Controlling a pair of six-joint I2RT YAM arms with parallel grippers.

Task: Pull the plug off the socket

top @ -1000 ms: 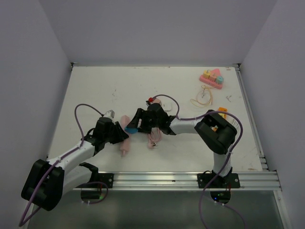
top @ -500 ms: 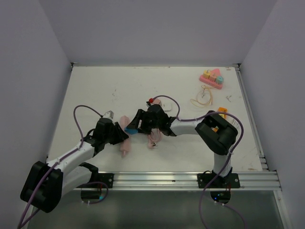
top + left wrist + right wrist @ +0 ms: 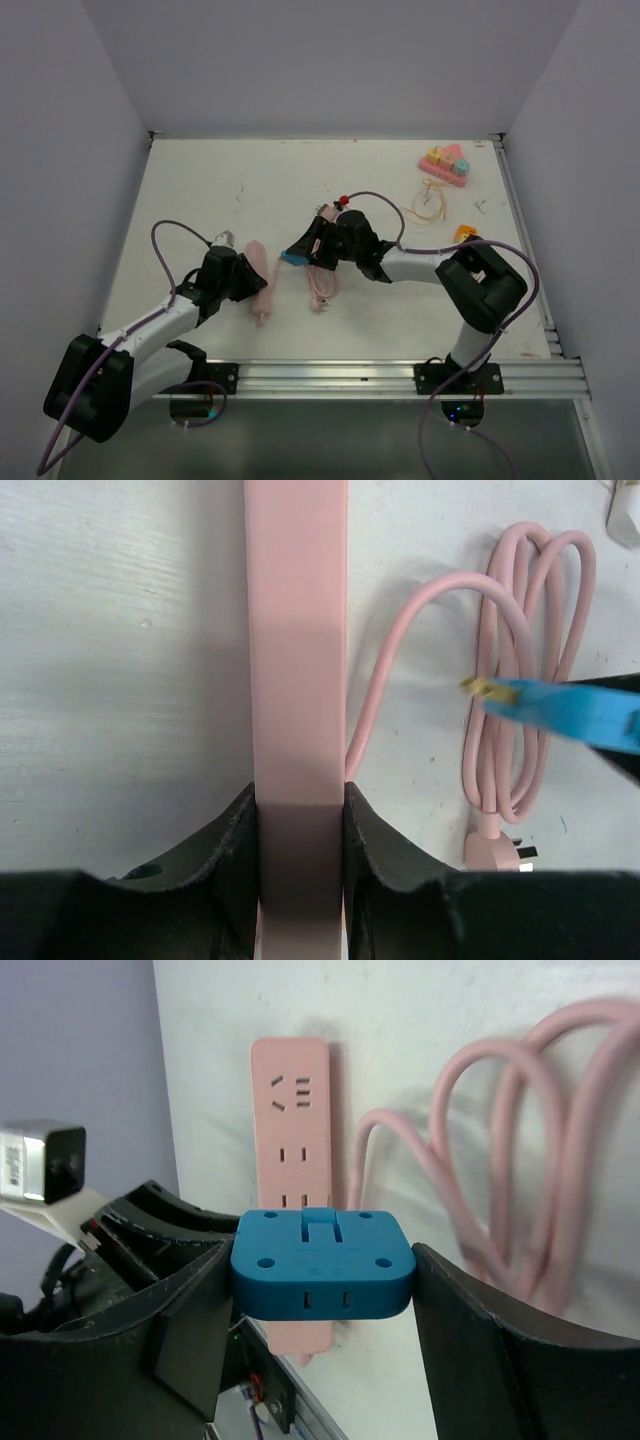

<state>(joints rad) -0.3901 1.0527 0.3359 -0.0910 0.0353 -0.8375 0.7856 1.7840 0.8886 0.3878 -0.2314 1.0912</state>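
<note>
From above, the left fingers (image 3: 250,283) are clamped across the pink socket strip (image 3: 260,300), which lies on the counter (image 3: 200,190). The right fingers (image 3: 308,243) are closed on the blue plug (image 3: 293,258), which sits at the strip's three o'clock and apart from it. The pull looks done. The two arms are close together, so a swing towards nine o'clock could knock the plug into the strip or the left wrist.

In the left wrist view the strip is pinned between both fingers. The plug's brass prongs (image 3: 480,687) are bare at three o'clock, above the coiled pink cord (image 3: 520,680). How high they hang is hard to judge. If lowered there, they might hook a loop and drag the strip askew.

In the right wrist view the plug is squeezed by its two ends, with the strip at twelve o'clock and its visible sockets empty. The plug's sides look smooth, so a sudden move could let it slip and drop onto the cord.
</note>
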